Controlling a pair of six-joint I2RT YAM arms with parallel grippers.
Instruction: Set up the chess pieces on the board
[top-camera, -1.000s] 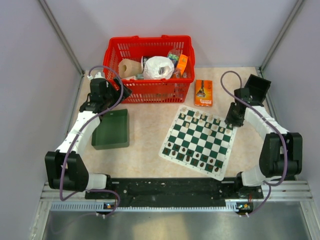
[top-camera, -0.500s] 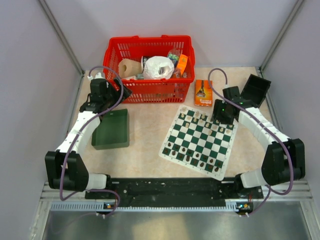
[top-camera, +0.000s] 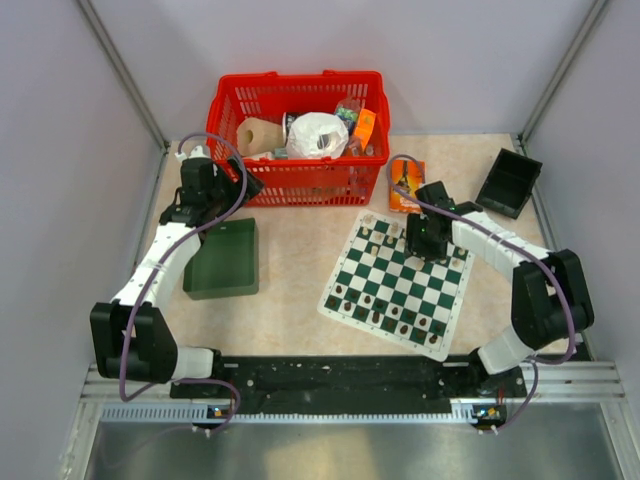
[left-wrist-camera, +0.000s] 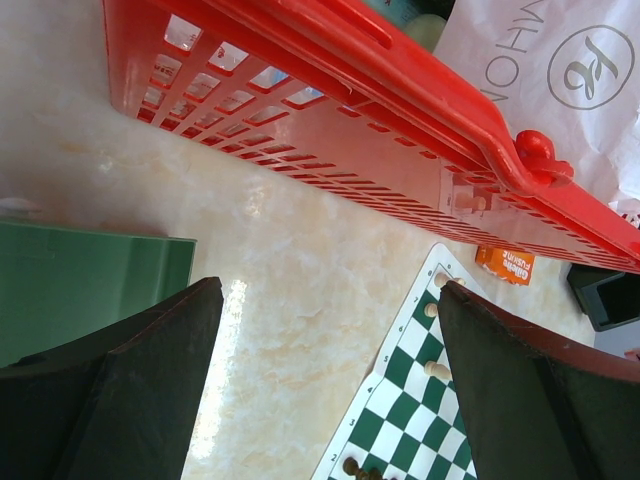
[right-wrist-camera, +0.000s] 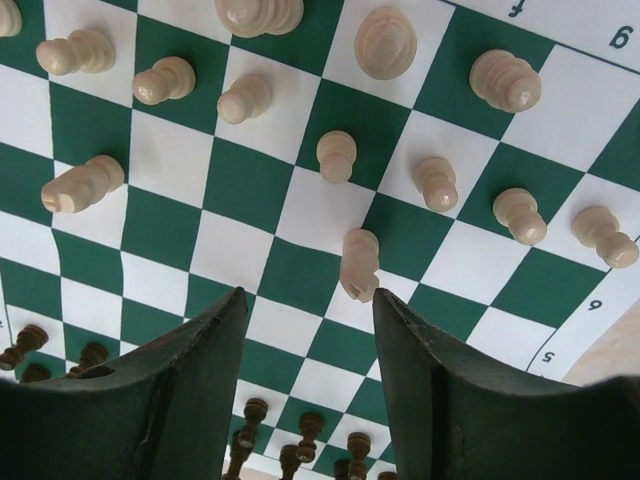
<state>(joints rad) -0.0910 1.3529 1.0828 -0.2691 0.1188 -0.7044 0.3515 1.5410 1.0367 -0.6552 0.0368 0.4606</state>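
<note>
Wrist cams resolve what overhead hides: right gripper (right-wrist-camera: 308, 320) spread, empty, over cream pieces (right-wrist-camera: 360, 262) on board (right-wrist-camera: 245, 185); left gripper (left-wrist-camera: 330, 300) spread, empty, near basket (left-wrist-camera: 400, 110).

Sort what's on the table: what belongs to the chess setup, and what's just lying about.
For the job:
- board
- cream pieces
- dark pieces

Lying about:
- red basket and what's in it
- green tray
- black tray
- orange box
</note>
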